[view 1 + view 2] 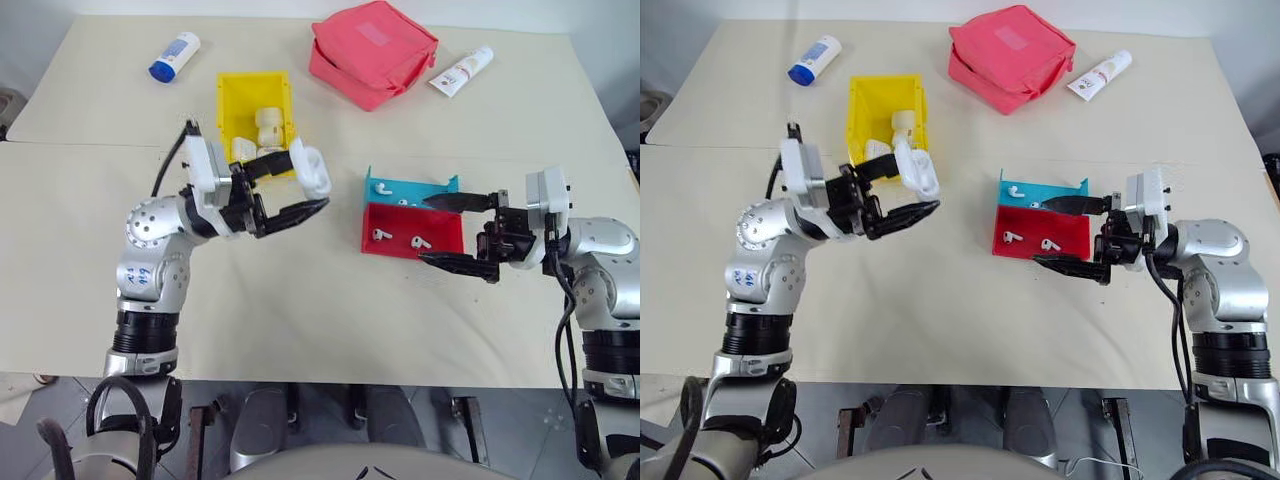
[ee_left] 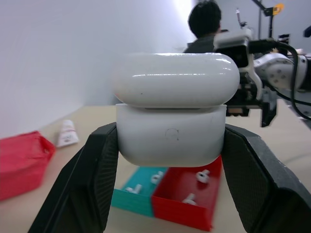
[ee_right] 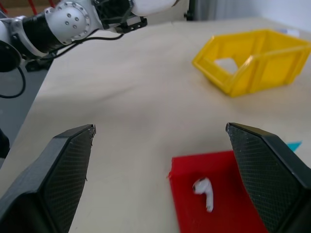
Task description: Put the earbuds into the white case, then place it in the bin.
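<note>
My left gripper [image 1: 300, 190] is shut on the white case [image 1: 314, 170], held above the table in front of the yellow bin [image 1: 228, 100]. In the left wrist view the case [image 2: 172, 116] sits between both fingers with its lid on top. Two earbuds [image 1: 381, 235] lie in the small red tray [image 1: 440, 228], and more earbuds [image 1: 381, 187] lie in the blue tray [image 1: 425, 190] behind it. My right gripper [image 1: 440, 232] stands open at the right end of the red tray, one finger on each side. The right wrist view shows one earbud [image 3: 204, 191] on the red tray between the spread fingers.
White items lie inside the yellow bin. A pink pouch [image 1: 372, 52] and a white tube [image 1: 462, 71] sit at the back right, a blue-capped bottle [image 1: 174, 56] at the back left. A person [image 2: 204, 24] sits beyond the table.
</note>
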Available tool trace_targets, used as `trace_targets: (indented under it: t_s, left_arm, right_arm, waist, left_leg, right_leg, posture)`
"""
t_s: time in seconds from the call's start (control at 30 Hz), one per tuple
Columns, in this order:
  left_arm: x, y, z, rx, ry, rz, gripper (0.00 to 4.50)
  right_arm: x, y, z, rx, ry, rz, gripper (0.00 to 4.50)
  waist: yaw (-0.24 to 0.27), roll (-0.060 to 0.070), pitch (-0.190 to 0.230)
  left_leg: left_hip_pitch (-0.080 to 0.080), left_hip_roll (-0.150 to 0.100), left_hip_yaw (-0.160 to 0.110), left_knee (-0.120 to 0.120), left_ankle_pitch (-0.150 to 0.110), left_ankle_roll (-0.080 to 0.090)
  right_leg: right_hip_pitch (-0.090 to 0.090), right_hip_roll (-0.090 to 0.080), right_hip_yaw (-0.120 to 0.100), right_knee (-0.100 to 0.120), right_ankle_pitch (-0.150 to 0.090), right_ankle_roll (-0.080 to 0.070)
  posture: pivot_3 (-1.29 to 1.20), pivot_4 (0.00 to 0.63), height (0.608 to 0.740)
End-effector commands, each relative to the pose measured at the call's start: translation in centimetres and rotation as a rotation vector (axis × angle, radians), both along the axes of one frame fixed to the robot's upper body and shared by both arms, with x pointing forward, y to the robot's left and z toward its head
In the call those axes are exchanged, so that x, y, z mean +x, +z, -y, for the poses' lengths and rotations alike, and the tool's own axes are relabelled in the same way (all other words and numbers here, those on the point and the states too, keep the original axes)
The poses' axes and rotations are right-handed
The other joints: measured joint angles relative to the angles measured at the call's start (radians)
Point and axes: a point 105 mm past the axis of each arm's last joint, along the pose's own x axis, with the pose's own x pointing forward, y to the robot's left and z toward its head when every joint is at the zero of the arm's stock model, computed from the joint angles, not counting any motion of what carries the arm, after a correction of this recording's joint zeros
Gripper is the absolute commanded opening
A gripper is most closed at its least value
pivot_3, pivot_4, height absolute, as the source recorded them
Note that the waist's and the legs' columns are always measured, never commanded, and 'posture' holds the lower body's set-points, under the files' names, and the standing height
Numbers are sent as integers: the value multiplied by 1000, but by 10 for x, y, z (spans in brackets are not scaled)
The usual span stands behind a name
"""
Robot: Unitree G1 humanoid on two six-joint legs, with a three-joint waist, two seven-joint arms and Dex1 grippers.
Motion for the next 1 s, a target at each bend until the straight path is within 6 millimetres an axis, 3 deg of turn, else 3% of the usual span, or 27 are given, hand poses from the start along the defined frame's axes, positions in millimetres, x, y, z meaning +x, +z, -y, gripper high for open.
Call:
trace_targets:
  t_s: [0.03, 0.23, 0.4, 0.63, 1.0]
  left_arm:
    - [-11, -8, 8, 40, -46, 42, 2773]
    - [-17, -29, 15, 71, -82, 28, 2773]
    - [-16, -39, 15, 86, -128, 24, 2773]
    - [-7, -41, 17, 116, -193, 36, 2773]
    - [-2, -33, 18, 91, -209, 54, 2773]
  right_arm:
    - [-3, 8, 5, -57, -46, 47, 4500]
    - [-7, -2, 10, -186, -156, 43, 4500]
    - [-14, -19, 29, -477, -282, -148, 4500]
    - [-31, -8, 31, -499, -294, -217, 4500]
    - [-14, -2, 21, -518, -386, -144, 4500]
  waist:
    - [0, 0, 0]
    - [0, 0, 0]
    - [3, 3, 1]
    - [2, 3, 1]
    - [0, 3, 1]
  left_leg:
    - [0, 0, 0, 0, 0, 0]
    - [0, 0, 0, 0, 0, 0]
    - [0, 0, -1, 1, -1, 1]
    - [-1, -1, -3, 1, -1, 1]
    - [-3, -2, -4, 2, -1, 2]
  right_leg:
    - [0, 0, 0, 0, 0, 0]
    - [0, -1, 1, 0, 0, 0]
    - [0, -5, 1, -1, 0, 0]
    - [1, -9, 0, -5, 0, 0]
    - [1, -9, -6, -3, 0, 0]
  posture:
    - [0, 150, 740]
    - [0, 150, 740]
    - [0, 150, 740]
    - [0, 150, 740]
    - [0, 150, 740]
